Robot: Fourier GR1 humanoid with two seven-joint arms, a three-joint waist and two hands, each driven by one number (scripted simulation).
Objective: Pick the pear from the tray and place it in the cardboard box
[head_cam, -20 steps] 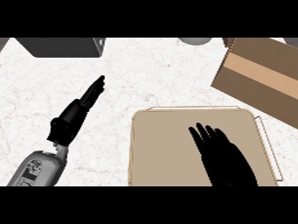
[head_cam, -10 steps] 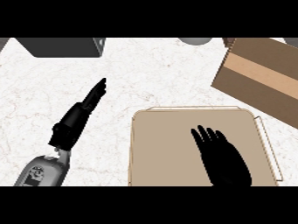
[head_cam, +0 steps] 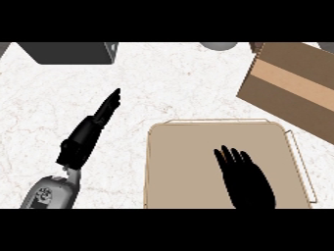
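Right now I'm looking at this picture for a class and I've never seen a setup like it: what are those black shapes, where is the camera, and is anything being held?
The camera sits at the robot's head, looking steeply down at a white marbled counter. The black shapes are the robot's two hands on grey forearms coming in from the lower edge. The left hand is stretched out flat over the counter, fingers straight. The right hand is over a tan tray, fingers straight too. Neither holds anything. An open cardboard box stands at the upper right, beyond the tray. A dark grey block and a small grey round thing sit at the far edge. The job concerns a pear, but none shows; the right hand may be covering it.
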